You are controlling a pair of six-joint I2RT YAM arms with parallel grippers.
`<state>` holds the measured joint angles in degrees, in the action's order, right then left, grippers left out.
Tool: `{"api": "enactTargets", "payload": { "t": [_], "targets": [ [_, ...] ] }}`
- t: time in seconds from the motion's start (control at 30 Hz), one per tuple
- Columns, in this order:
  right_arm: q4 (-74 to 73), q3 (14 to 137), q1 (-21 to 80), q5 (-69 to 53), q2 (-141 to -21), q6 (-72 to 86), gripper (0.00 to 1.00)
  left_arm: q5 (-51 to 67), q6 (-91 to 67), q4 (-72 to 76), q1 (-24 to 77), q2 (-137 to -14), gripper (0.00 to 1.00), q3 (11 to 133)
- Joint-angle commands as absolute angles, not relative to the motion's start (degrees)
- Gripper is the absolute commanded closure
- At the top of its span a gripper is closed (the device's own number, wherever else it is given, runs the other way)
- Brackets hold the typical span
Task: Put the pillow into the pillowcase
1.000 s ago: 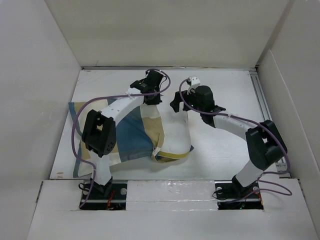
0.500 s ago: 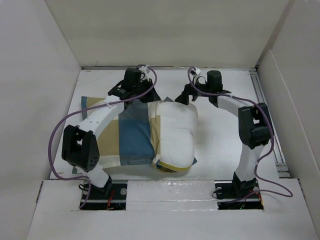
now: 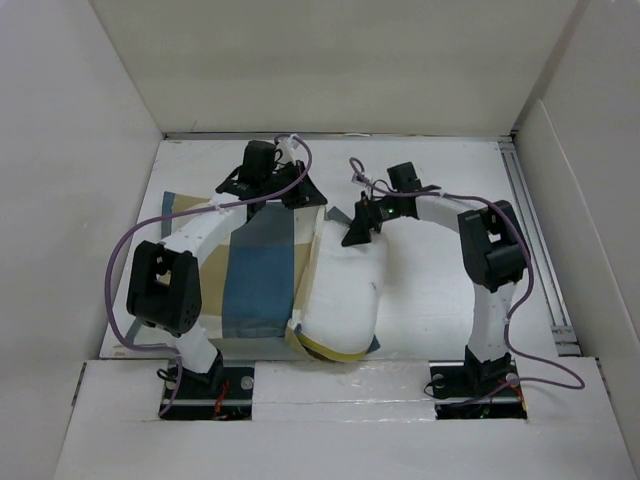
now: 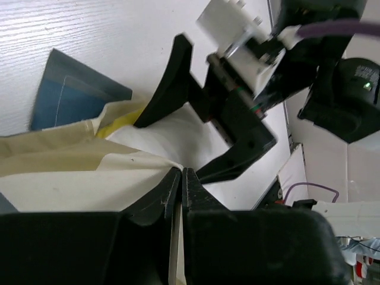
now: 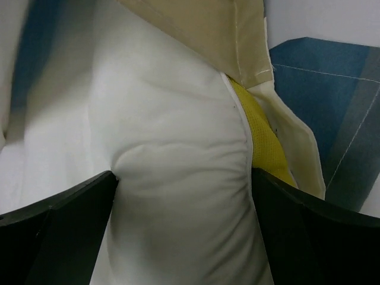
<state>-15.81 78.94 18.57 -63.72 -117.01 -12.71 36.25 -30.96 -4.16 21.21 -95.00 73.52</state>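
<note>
A white table (image 3: 440,290) holds a checked pillowcase (image 3: 255,280) in blue, tan and cream, spread flat on the left half. The white pillow (image 3: 345,290) lies at the middle of the table, running from near to far. Its left side is tucked under the pillowcase's open tan edge, and yellow piping shows at its near end. At the far side, the left gripper (image 4: 181,175) has its fingers pressed together, pinching the cream hem of the opening. Just right of it, the right gripper (image 3: 355,232) is spread wide across the pillow's far end, with the padding bulging between its fingers (image 5: 77,205).
</note>
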Motion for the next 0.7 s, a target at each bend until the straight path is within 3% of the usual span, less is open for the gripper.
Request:
{"api": "enactTargets", "payload": {
  "t": [0.0, 0.17, 0.23, 0.3, 0.47, 0.53, 0.67],
  "targets": [
    [-11.7, 76.4, 23.8, -59.7, -117.1, -8.2, 0.0, 39.2, -32.3, 1.3, 21.3, -94.8, 1.0, 75.2],
    [-6.3, 73.5, 29.4, -51.8, -118.4, -1.8, 0.02, 39.7, -32.8, 2.0, 21.3, -94.8, 1.0, 75.2],
    [-1.1, 72.2, 31.1, -50.5, -117.3, 2.2, 0.3, 39.7, -32.8, 2.5, 21.3, -94.8, 1.0, 74.6],
    [6.2, 70.1, 32.4, -48.8, -116.5, 9.7, 1.0, 38.8, -33.3, 2.5, 21.3, -94.8, 1.0, 74.6],
    [30.2, 63.8, 31.3, -50.2, -110.3, 29.5, 1.0, 37.2, -33.3, 0.7, 24.0, -92.8, 1.0, 76.1],
    [45.8, 59.1, 30.6, -47.7, -105.4, 41.4, 1.0, 36.6, -34.2, 0.7, 24.7, -90.7, 1.0, 74.6],
    [60.0, 55.7, 28.5, -38.9, -100.0, 53.2, 1.0, 32.0, -33.0, -2.8, 30.3, -86.4, 1.0, 73.9]
  ]
}}
